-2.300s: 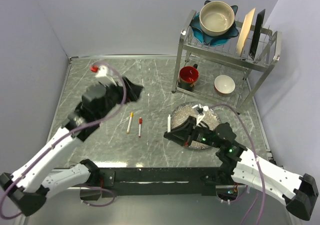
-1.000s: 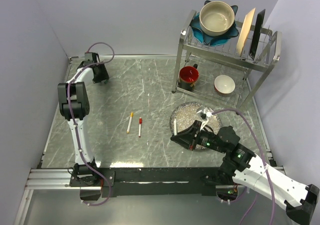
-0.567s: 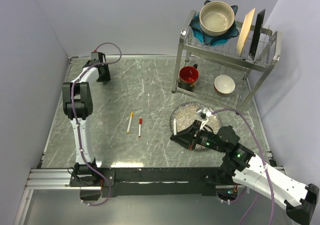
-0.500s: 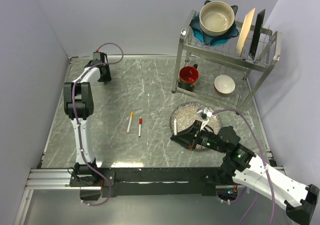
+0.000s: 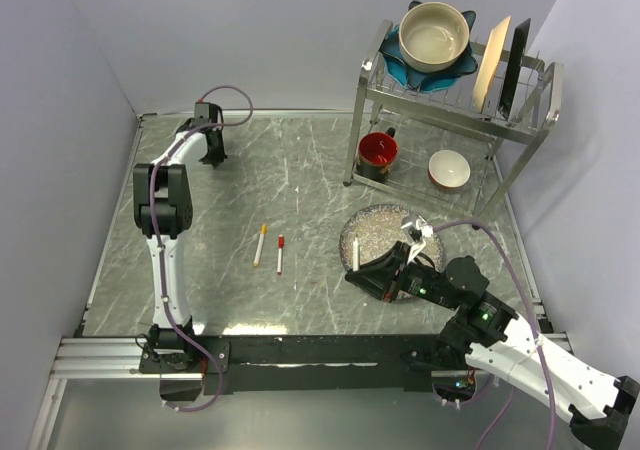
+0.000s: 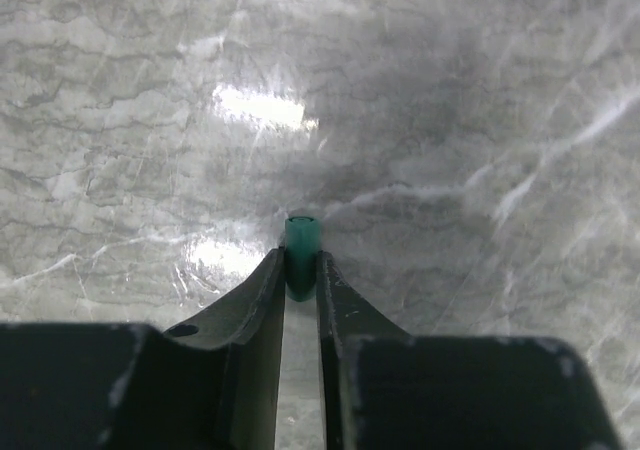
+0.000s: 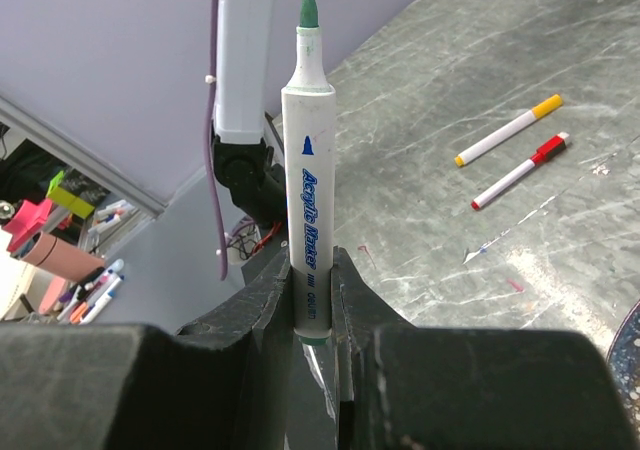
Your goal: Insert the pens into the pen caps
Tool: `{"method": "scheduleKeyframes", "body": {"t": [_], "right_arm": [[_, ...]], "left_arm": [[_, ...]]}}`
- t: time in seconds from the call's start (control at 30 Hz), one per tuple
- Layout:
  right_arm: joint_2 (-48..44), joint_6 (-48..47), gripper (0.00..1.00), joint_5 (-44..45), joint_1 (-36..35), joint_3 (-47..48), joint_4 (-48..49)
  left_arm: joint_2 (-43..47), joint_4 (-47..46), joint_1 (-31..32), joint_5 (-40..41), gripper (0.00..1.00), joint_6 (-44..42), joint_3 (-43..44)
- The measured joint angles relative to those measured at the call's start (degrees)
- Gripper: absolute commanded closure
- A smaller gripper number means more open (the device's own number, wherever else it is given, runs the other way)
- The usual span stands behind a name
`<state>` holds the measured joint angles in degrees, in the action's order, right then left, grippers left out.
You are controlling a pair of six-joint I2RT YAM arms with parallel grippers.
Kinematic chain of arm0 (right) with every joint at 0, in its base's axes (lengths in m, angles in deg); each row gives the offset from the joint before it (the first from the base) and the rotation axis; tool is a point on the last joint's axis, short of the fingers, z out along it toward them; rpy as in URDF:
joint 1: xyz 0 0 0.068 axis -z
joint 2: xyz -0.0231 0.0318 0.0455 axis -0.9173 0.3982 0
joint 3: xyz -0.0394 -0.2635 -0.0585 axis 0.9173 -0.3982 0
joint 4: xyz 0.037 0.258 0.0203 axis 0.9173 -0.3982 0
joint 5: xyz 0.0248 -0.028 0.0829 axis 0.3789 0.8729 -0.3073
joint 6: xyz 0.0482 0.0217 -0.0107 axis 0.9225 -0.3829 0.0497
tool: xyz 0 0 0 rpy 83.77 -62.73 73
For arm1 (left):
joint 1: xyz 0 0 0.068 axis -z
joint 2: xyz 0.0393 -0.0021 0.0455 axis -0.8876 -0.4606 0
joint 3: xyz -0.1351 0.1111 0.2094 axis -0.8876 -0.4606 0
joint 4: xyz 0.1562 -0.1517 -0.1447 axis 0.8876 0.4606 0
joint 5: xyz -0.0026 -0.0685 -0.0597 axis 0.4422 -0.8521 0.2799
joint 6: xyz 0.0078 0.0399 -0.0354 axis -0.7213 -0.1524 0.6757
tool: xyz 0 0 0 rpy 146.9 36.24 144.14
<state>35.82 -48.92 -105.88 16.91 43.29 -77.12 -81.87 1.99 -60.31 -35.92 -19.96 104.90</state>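
Note:
At the table's far left corner, my left gripper (image 5: 210,156) points down at the marble. In the left wrist view the left gripper (image 6: 301,266) is shut on a dark green pen cap (image 6: 302,238), whose open end faces away from the fingers. My right gripper (image 5: 362,272) is shut on a white pen (image 7: 308,170) that stands upright with its green tip uncovered. This held pen (image 5: 355,253) sits near the round plate's left edge. A pen with a yellow cap (image 5: 260,243) and a pen with a red cap (image 5: 280,254) lie side by side mid-table.
A glittery round plate (image 5: 380,228) lies right of centre, under my right arm. A metal dish rack (image 5: 455,100) at the back right holds a bowl, plates, a red mug (image 5: 378,151) and a small bowl (image 5: 449,169). Walls close off the left and back.
My left gripper has closed on the green cap and its arm has come down into the far left corner. The right arm has edged right with its pen.

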Motion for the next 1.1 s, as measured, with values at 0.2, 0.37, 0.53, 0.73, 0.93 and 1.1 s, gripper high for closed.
{"method": "scheduleKeyframes", "body": {"t": [0.2, 0.37, 0.53, 0.73, 0.93, 1.1], "right_arm": [[-0.72, -0.17, 1.0, -0.02, 0.0, 0.09, -1.01], [-0.81, -0.28, 1.0, -0.02, 0.0, 0.11, -1.46], [-1.09, -0.48, 1.0, 0.0, 0.0, 0.11, -1.77], [-1.09, -0.85, 1.0, 0.0, 0.0, 0.11, -1.77], [-1.03, -0.85, 1.0, 0.0, 0.0, 0.11, -1.62], [-0.52, -0.83, 1.0, 0.04, 0.0, 0.11, -1.64]], "left_arm": [[-2.01, 2.89, 0.35, 2.34, 0.73, 1.84, 3.65], [-2.05, 2.89, 0.46, 4.28, 0.66, 3.06, 3.65], [-2.99, 3.04, 0.52, 5.64, 0.66, 3.74, 5.14], [-4.44, 3.41, 0.63, 6.58, 0.69, 3.72, 7.56], [-5.01, 3.41, 0.94, 6.84, 0.93, 4.07, 8.24], [-2.97, 1.27, 1.18, 6.97, 0.99, 6.23, 4.31]]}}
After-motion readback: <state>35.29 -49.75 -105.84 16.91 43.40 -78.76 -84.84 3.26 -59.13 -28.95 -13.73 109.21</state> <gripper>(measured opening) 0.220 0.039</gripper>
